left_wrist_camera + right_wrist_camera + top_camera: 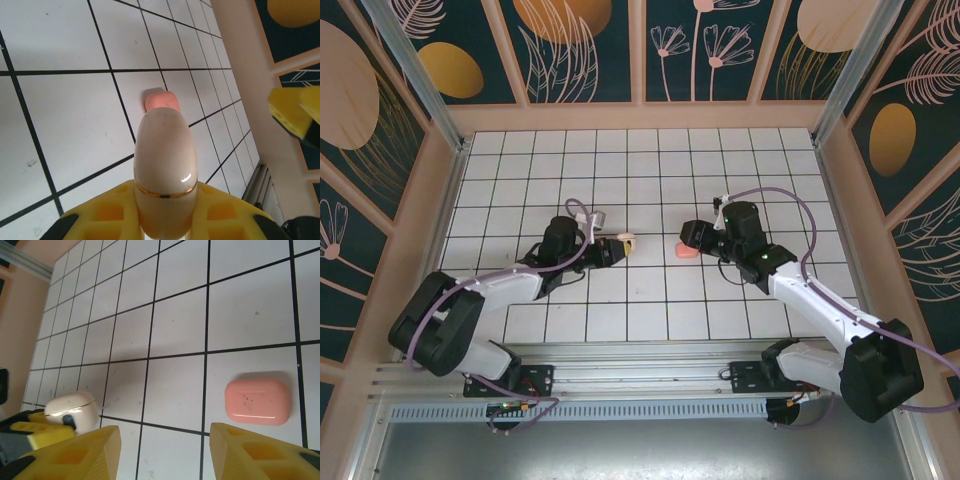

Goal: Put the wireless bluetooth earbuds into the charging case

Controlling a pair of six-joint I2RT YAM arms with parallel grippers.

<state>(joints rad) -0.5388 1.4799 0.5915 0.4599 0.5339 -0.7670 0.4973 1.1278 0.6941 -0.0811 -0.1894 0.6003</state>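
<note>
L gripper [611,250] reaches in from the left, jaws clamped on one end of a closed cream charging case [165,155]. The gold seam sits just above the fingers and the rounded free end points right across the white gridded table [620,170].

Just beyond that end, apart from it, a closed coral-pink charging case [257,401] lies flat on the tiles between the two arms.

R gripper [165,452] is poised at it from the right, jaws apart w/ nothing between them.

The coming move prob. turns on one relation. Seen from the R wrist, the pink case sits just ahead of the jaws but off-centre, in line w/ one finger rather than the gap. Its long axis runs across, finger to finger. R arm is clearly the nearer, and L arm is already occupied w/ the cream case. So R likely needs a sideways shift to centre the case. After that it could turn the wrist to pinch the short side, or open wider.

Both lids are shut, so whether any earbuds are inside can't be told.
</note>
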